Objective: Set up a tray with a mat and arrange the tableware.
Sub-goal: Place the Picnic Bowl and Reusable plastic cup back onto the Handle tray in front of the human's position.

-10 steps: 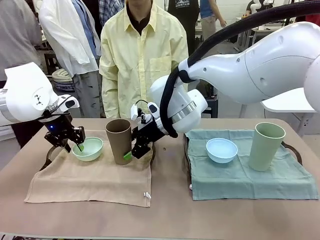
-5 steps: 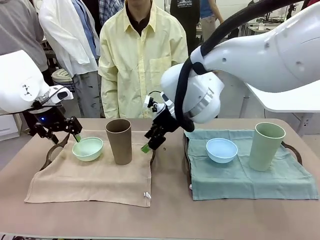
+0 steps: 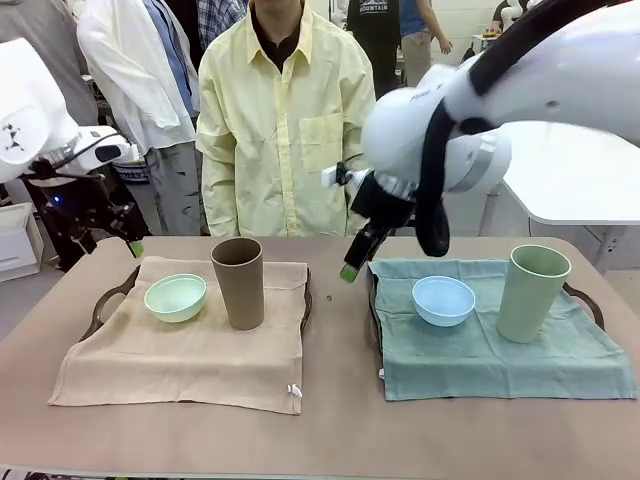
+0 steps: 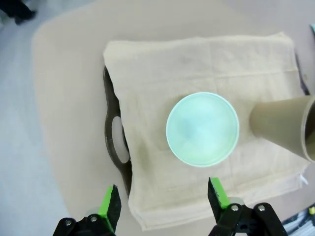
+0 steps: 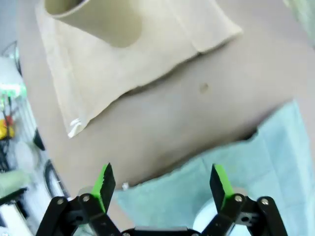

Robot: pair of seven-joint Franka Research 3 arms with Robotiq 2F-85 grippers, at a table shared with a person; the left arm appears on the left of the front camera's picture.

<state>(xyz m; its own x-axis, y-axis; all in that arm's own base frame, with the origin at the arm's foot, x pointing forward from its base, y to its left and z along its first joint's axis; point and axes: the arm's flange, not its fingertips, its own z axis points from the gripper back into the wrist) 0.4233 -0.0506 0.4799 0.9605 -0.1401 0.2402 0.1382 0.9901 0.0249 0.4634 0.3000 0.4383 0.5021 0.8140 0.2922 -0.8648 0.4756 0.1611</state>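
Note:
On the left, a beige mat point(image 3: 190, 345) covers a dark tray point(image 3: 103, 308) and carries a mint green bowl point(image 3: 175, 297) and a brown tumbler point(image 3: 238, 282). On the right, a teal mat point(image 3: 500, 350) holds a light blue bowl point(image 3: 443, 300) and a pale green tumbler point(image 3: 533, 292). My left gripper point(image 3: 128, 243) hangs open above the table's far left corner, clear of the bowl. In its wrist view the gripper point(image 4: 164, 196) looks down on the mint bowl point(image 4: 202, 129) and the tray handle point(image 4: 115, 142). My right gripper point(image 3: 350, 268) is open and empty above the gap between the two mats. In its own view the gripper point(image 5: 162, 184) spans the bare table, with the brown tumbler point(image 5: 98, 17) far off.
A person in a yellow shirt point(image 3: 285, 110) stands at the far side of the table, hands out of sight. The right tray's handle point(image 3: 590, 300) sticks out past the teal mat. Bare table point(image 3: 340, 420) runs along the front edge and between the mats.
Both arms have risen and drawn back. The left gripper left the mint bowl, going up and left. The right gripper left the brown tumbler, going right towards the gap between the mats.

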